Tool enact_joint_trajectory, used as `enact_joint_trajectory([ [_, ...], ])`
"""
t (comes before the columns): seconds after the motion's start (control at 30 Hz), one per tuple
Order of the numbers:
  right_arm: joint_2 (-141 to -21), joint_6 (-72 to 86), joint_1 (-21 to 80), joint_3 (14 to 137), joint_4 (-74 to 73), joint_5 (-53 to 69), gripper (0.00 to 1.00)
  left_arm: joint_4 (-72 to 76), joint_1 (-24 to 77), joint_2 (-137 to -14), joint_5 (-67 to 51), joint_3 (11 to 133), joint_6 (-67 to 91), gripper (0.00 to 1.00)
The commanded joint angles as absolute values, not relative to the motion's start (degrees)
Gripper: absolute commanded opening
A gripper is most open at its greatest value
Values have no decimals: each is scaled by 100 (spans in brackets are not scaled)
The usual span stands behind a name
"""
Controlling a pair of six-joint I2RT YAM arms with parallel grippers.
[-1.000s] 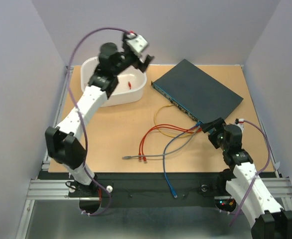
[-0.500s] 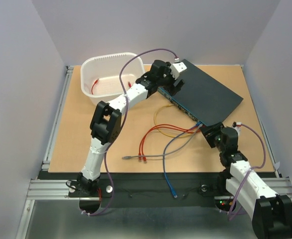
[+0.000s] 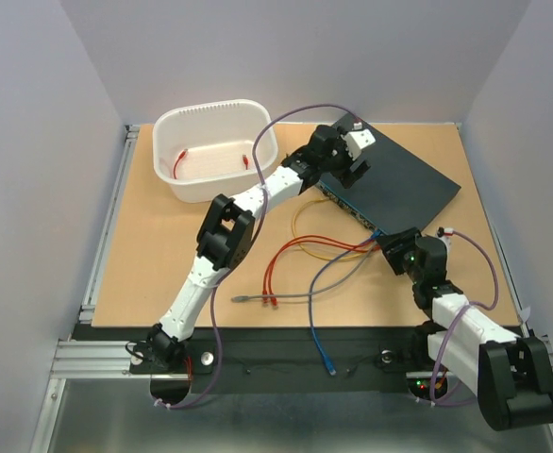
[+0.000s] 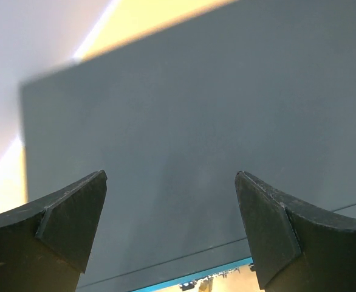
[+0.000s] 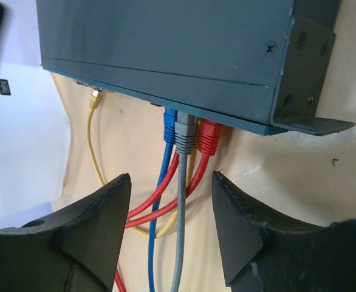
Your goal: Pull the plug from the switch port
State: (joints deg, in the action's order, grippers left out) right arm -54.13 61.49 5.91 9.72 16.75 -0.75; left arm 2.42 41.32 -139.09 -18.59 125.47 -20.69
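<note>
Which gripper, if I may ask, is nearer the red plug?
Right. The right gripper sits just before the red plug, jaws astride the cables; the left gripper hovers over the switch top.

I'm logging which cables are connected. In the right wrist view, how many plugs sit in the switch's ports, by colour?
Blue plug: 1
Grey plug: 1
Red plugs: 2
Yellow plugs: 2
Total: 6
</note>
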Motion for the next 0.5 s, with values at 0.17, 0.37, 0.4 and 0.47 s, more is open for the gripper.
enact_joint_trajectory([
  [0.17,-5169,6258,545,915,2110,-228,58,404,4140,-14291,-1846,12736,-1697,98],
  [0.37,-5044,6293,501,721,1898,-422,52,413,4140,-14335,-1819,12682,-1679,98],
  [0.4,-5088,6310,484,721,1907,-431,51,404,4140,-14344,-1811,12691,-1687,98],
  [0.47,-5176,6372,457,712,1899,-492,49,422,4140,-14379,-1784,12709,-1696,98],
])
